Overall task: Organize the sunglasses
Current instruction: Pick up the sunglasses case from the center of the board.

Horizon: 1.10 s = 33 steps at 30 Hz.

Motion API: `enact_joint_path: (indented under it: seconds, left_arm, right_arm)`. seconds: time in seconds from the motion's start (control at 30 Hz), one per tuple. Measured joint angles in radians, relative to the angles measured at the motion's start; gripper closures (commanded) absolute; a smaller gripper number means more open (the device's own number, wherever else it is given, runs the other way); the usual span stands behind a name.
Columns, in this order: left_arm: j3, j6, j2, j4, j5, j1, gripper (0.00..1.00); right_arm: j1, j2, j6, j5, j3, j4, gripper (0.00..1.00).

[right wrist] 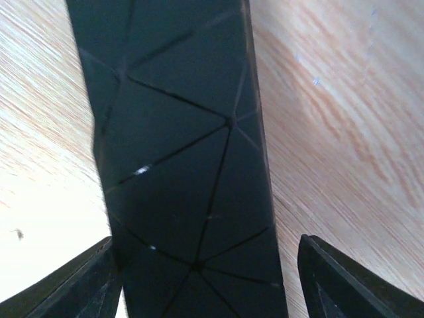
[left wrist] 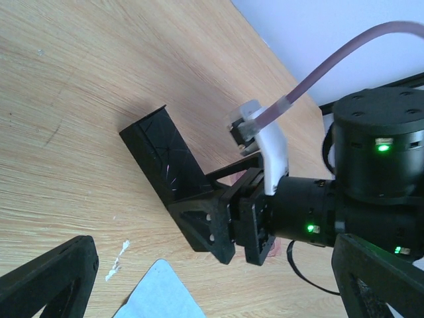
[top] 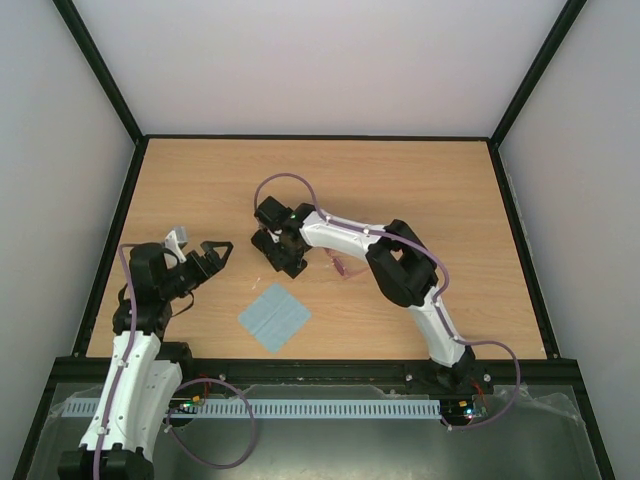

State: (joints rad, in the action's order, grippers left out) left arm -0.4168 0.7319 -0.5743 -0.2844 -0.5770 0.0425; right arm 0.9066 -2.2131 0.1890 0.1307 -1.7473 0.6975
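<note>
Near the centre of the overhead frame, one pair of thin, translucent pink sunglasses (top: 344, 265) lies on the light wooden table (top: 430, 190). It is just right of the right gripper (top: 283, 254) and partly hidden by that arm, so its shape is hard to read. One black faceted oblong case (right wrist: 185, 152) sits between that gripper's spread jaws. The finger at lower left (right wrist: 73, 281) meets its edge, and the other stands clear. Both ends of the case are cut off in the wrist view. One light blue square cloth (top: 274, 317) lies at lower centre. The left gripper (top: 205, 258), at left, is wide open and holds nothing.
</note>
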Motion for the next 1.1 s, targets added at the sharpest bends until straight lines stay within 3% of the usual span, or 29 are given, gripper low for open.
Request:
enact_joint_path:
  seconds: [0.1,0.3,0.5,0.8,1.1]
  left_arm:
    - [0.000,0.002,-0.006,0.010,-0.002,0.000,0.01]
    - [0.002,0.003,-0.011,0.015,-0.007,0.000,0.01]
    - [0.002,0.012,-0.022,0.041,-0.023,0.000,0.01]
    - [0.024,0.051,-0.058,0.166,-0.113,0.000,0.01]
    - [0.106,0.249,-0.043,0.529,-0.275,-0.007,0.01]
  right_arm:
    - [0.000,-0.022,-0.003,-0.001,0.000,0.020,0.25]
    - [0.001,-0.034,-0.006,-0.006,0.000,0.031,0.44]
    - [-0.005,-0.028,-0.003,0.026,0.002,0.031,0.48]
    - [-0.079,0.097,0.044,0.263,0.094,-0.019,0.50]
    - [-0.209,0.404,0.222,0.612,0.390,-0.309,0.49]
